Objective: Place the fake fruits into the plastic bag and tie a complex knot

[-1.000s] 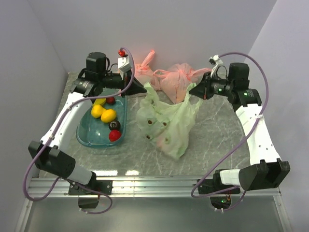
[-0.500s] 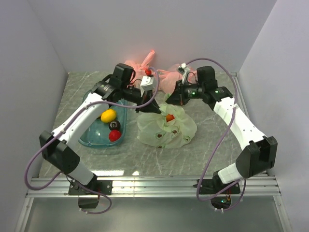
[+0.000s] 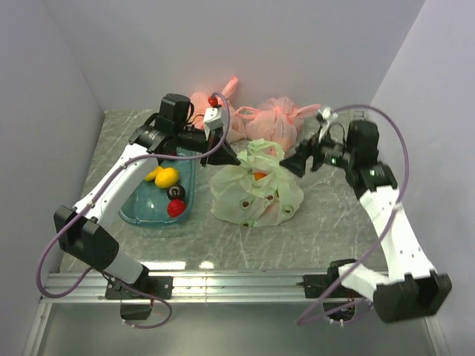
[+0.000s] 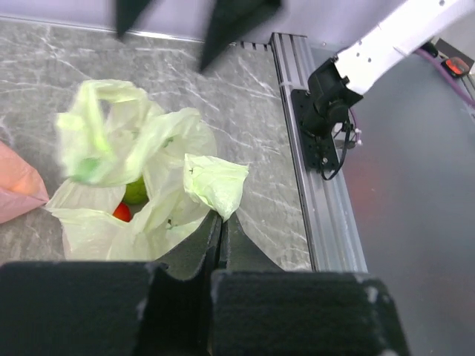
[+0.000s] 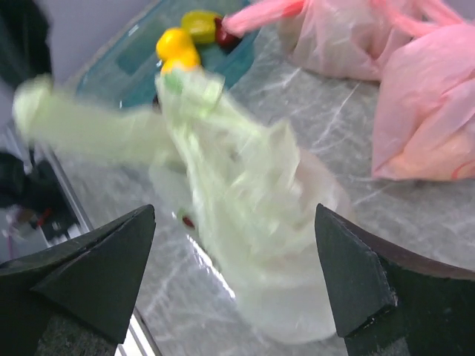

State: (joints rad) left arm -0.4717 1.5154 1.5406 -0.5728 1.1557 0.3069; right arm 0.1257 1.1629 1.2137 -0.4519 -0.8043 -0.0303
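Note:
The pale green plastic bag (image 3: pixel 256 194) sits slumped mid-table with its top loose; a knot is out of view. An orange fruit (image 3: pixel 260 176) shows at its mouth, and in the left wrist view a green fruit (image 4: pixel 133 191) and a red one (image 4: pixel 121 213) lie inside. My left gripper (image 3: pixel 236 160) (image 4: pixel 220 215) is shut on a flap of the bag (image 4: pixel 215 182) at the bag's upper left. My right gripper (image 3: pixel 292 165) (image 5: pixel 234 209) stands wide open just right of the bag, holding nothing; the bag (image 5: pixel 245 200) is blurred in front of it. Yellow lemons (image 3: pixel 165 176), a dark round object (image 3: pixel 177 192) and a red fruit (image 3: pixel 176 208) stay in the tray.
A teal tray (image 3: pixel 133 211) stands left of the bag. Two salmon-pink tied bags (image 3: pixel 278 119) (image 3: pixel 215 107) rest at the back by the wall. The aluminium rail (image 3: pixel 237 280) runs along the near table edge.
My right gripper has opened, let go of the bag's handle and drawn back to the right. The bag's top has dropped loose. My left gripper stays shut and has shifted slightly back.

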